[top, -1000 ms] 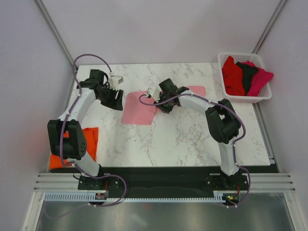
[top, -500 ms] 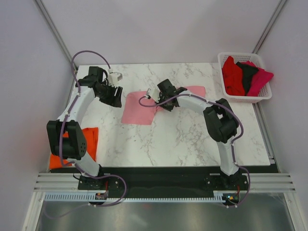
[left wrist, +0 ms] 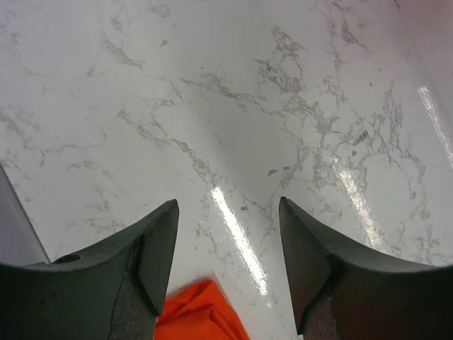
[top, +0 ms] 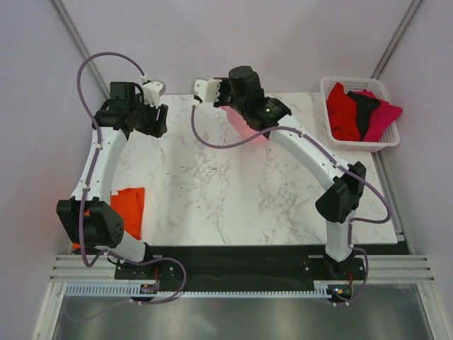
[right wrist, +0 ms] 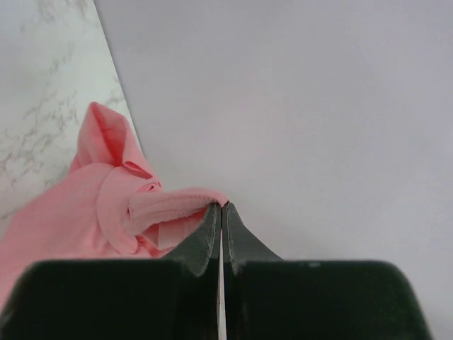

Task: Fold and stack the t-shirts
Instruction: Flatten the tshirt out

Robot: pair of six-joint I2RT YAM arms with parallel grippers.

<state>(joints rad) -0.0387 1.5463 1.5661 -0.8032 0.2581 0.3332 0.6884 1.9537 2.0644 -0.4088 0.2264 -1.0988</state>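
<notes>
My right gripper point(top: 230, 99) is raised over the back of the table, shut on a hem of the light pink t-shirt point(top: 249, 126). The shirt hangs bunched under the arm. In the right wrist view the jaws point(right wrist: 221, 205) pinch a folded edge of the pink t-shirt point(right wrist: 92, 212), with the back wall behind. My left gripper point(top: 156, 117) is raised at the back left, open and holding nothing. The left wrist view has its fingers point(left wrist: 228, 205) spread above bare marble. The orange t-shirt point(top: 129, 209) lies folded at the table's front left and shows again as the orange t-shirt point(left wrist: 202, 315) low between the fingers.
A white basket point(top: 354, 80) at the back right holds a red t-shirt point(top: 342, 113), a black t-shirt point(top: 364, 108) and a magenta t-shirt point(top: 383, 115). The marble table point(top: 233, 198) is bounded by pale walls at the back and sides.
My right gripper shut on the pink shirt, which lay flat on the table, and lifted it up toward the back. My left arm rose and swung back-left, still open.
</notes>
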